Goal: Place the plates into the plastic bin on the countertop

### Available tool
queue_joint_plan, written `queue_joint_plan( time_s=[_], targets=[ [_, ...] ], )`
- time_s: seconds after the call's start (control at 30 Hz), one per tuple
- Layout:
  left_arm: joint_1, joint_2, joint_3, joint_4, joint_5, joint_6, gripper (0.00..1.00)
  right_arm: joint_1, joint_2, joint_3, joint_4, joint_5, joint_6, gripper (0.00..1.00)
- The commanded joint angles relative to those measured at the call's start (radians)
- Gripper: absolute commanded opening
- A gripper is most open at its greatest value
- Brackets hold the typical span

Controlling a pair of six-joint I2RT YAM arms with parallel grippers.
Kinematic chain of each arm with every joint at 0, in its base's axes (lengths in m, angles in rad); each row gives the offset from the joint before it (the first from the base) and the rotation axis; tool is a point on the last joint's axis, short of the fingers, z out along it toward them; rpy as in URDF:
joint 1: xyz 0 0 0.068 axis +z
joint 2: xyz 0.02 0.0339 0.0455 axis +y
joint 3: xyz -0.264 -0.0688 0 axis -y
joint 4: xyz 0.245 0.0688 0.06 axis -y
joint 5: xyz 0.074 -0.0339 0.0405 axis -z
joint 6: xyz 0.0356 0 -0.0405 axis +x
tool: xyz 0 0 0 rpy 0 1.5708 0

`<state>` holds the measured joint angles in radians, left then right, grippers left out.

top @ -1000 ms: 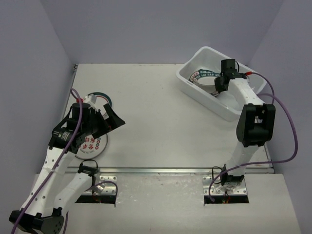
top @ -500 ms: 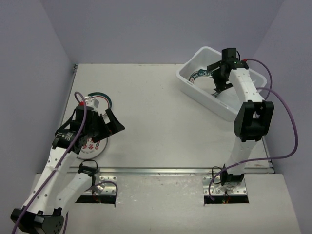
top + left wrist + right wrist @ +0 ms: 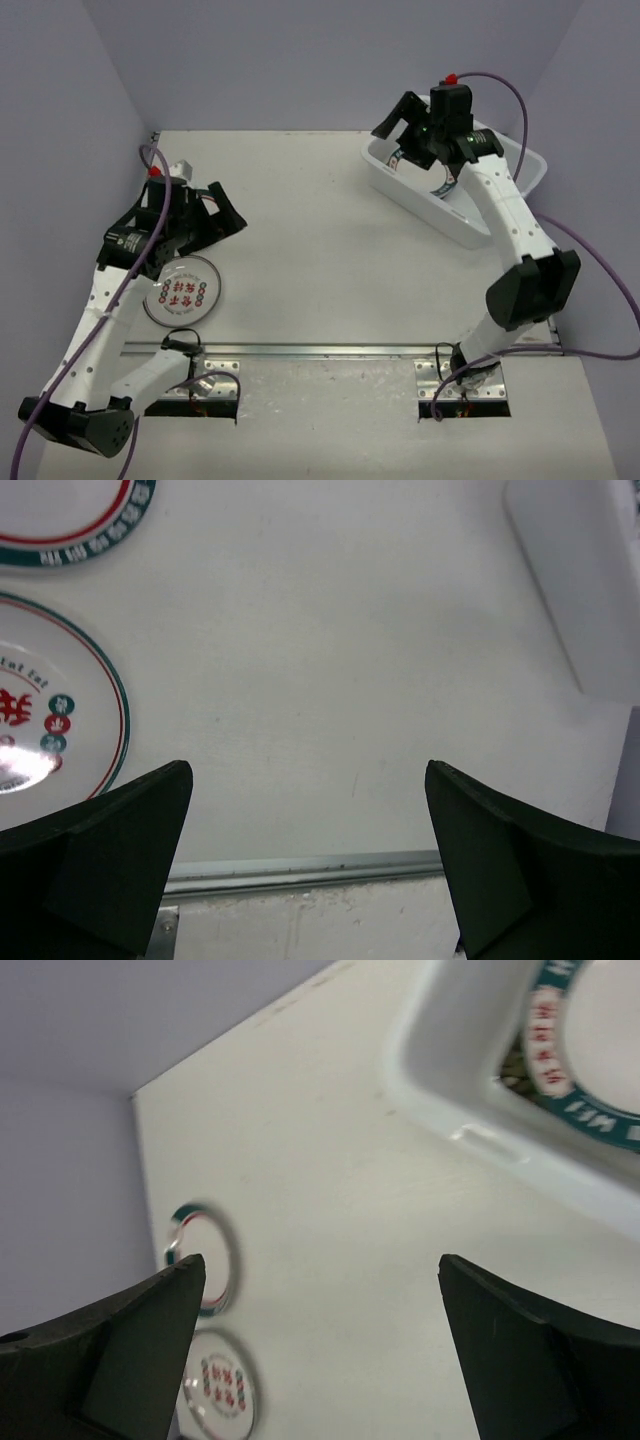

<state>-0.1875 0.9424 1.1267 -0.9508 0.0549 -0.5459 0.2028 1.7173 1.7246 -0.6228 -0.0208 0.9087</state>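
Observation:
A round white plate [image 3: 183,291] with a teal rim and red lettering lies on the countertop [image 3: 320,270] at the near left. It shows in the left wrist view [image 3: 45,730], with a second round plate [image 3: 70,510] beyond it. Both plates show in the right wrist view, one [image 3: 218,1392] nearer and one [image 3: 200,1258] farther. The plastic bin [image 3: 400,188] stands at the far right and holds a teal-rimmed plate [image 3: 590,1050]. My left gripper [image 3: 228,210] is open and empty beside the plates. My right gripper [image 3: 395,125] is open and empty above the bin's left end. No black square plates show.
A metal rail [image 3: 330,350] runs along the countertop's front edge, also seen in the left wrist view [image 3: 300,868]. Purple walls close the left, back and right sides. The bin's corner [image 3: 590,580] shows in the left wrist view.

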Motion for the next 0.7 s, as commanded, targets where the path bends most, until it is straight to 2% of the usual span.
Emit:
queue_joint_plan(
  time_s=[0.0, 0.03, 0.1, 0.2, 0.27, 0.37, 0.47, 0.67],
  targets=[
    [0.0, -0.001, 0.189, -0.05, -0.105, 0.024, 1.0, 0.103, -0.223, -0.16, 0.248, -0.12, -0.112, 0.99],
    [0.0, -0.002, 0.247, -0.075, -0.138, 0.01, 1.0, 0.128, -0.251, -0.204, 0.281, -0.188, -0.107, 0.99],
    [0.0, -0.013, 0.33, -0.113, -0.227, -0.023, 1.0, 0.194, -0.28, -0.332, 0.369, -0.217, -0.061, 0.99],
    [0.0, -0.09, 0.375, -0.069, -0.313, -0.079, 1.0, 0.283, -0.295, -0.579, 0.673, -0.328, 0.026, 0.99],
    [0.0, -0.159, 0.37, -0.036, -0.343, -0.096, 1.0, 0.361, -0.254, -0.655, 0.799, -0.335, 0.04, 0.99],
    [0.0, -0.209, 0.355, 0.004, -0.359, -0.103, 1.0, 0.49, -0.133, -0.627, 0.876, -0.344, 0.043, 0.99],
    [0.0, -0.2, 0.36, -0.032, -0.359, -0.107, 1.0, 0.598, 0.029, -0.572, 0.946, -0.335, 0.065, 0.99],
    [0.0, -0.209, 0.337, -0.074, -0.309, -0.117, 1.0, 0.696, 0.348, -0.467, 1.084, -0.331, 0.157, 0.92]
  ],
)
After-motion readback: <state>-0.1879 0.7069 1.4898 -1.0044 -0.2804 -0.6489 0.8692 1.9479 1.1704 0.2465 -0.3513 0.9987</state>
